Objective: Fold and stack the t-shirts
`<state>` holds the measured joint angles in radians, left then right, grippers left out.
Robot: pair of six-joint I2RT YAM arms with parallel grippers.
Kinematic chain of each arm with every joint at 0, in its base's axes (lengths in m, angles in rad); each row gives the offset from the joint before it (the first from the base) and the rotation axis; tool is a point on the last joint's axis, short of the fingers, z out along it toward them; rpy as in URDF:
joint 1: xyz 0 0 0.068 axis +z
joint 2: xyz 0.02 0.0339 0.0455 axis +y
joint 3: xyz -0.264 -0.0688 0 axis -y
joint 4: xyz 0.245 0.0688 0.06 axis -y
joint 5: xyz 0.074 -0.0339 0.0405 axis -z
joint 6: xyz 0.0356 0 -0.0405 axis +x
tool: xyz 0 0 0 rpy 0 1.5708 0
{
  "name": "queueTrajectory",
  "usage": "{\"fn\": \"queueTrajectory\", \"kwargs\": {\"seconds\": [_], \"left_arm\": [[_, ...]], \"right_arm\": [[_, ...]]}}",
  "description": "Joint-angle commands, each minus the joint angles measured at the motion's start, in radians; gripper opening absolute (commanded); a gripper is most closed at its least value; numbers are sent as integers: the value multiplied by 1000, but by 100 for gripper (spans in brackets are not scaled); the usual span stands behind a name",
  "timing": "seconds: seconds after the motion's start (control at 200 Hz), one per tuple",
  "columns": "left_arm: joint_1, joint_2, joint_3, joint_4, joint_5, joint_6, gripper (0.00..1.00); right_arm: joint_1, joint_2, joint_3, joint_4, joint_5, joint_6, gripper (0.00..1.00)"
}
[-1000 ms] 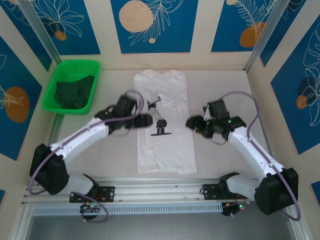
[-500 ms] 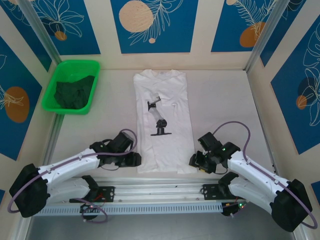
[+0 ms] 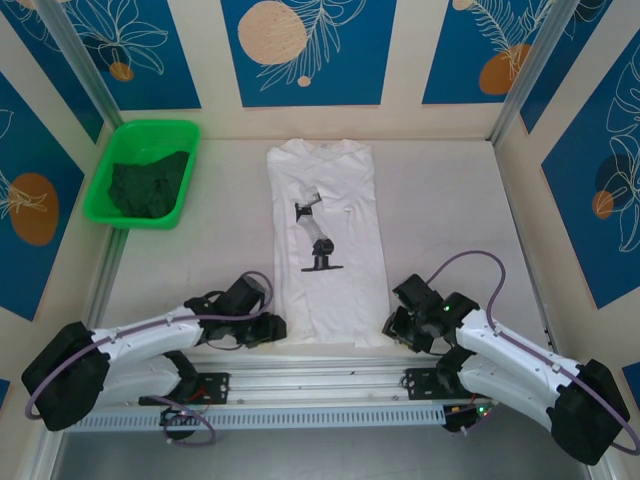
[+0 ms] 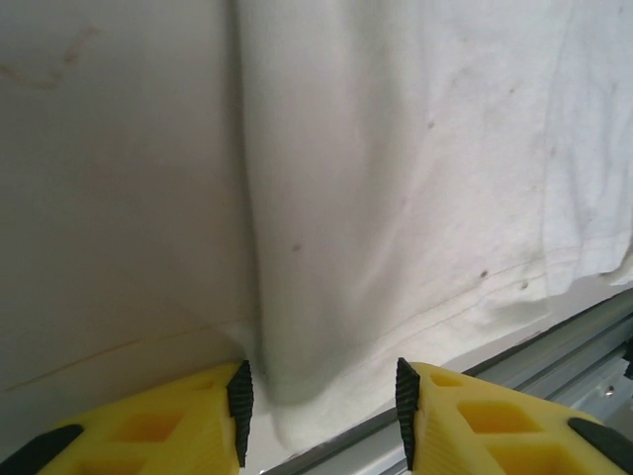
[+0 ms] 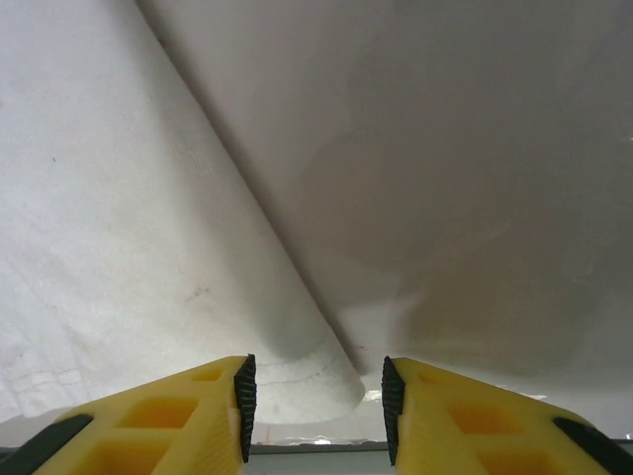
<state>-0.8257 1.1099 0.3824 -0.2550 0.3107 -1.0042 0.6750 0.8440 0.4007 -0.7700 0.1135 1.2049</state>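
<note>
**mick:** so where's the white t-shirt (image 3: 325, 290) sitting?

**jo:** flat on the worktop (image 3: 450, 220), pretty much dead centre. Its sides are folded in, so it's a long narrow strip: collar at the far end, hem at the near edge just beside the metal rail (image 3: 320, 362). The black print (image 3: 318, 240) faces up.

**mick:** and the arms?

**jo:** both are low, one at each near corner. The left tool (image 3: 272, 328) is at the left hem corner and the right tool (image 3: 392, 325) is at the right one.

**mick:** got hold of it?

**jo:** doesn't look like it. In the left wrist view the yellow fingers (image 4: 148, 430) stand a moderate way apart. The hem corner lies in the gap between them, cloth flat and not pinched. Same story on the right wrist: the black pads (image 5: 244, 406) are apart with the folded corner between them. So it's a narrowish gap on both, nothing gripped.

**mick:** the other tee?

**jo:** the dark green t-shirt (image 3: 150, 185) is crumpled in the bright green tray (image 3: 150, 128) at the far left — well apart from both arms.
</note>
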Motion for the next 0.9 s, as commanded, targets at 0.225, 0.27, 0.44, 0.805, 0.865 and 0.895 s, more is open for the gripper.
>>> {"fn": "queueTrajectory", "kwargs": {"seconds": [0.225,0.27,0.44,0.805,0.865,0.895], "left_arm": [[-10,101,-18,103,1,-25,30],[-10,103,-18,102,-4,-24,26],[-10,79,-7,67,-18,-11,9],[-10,23,44,-123,-23,97,0],[-10,-5,60,-179,-25,116,0],[-10,-25,69,-200,-29,121,0]], "right_arm": [[12,37,-29,52,-6,22,31],[12,36,-28,52,-6,22,23],[17,35,-24,46,-6,12,3],[98,24,3,2,-22,36,0],[127,20,24,-18,-6,49,0],[135,15,35,-23,-1,51,0]]}}
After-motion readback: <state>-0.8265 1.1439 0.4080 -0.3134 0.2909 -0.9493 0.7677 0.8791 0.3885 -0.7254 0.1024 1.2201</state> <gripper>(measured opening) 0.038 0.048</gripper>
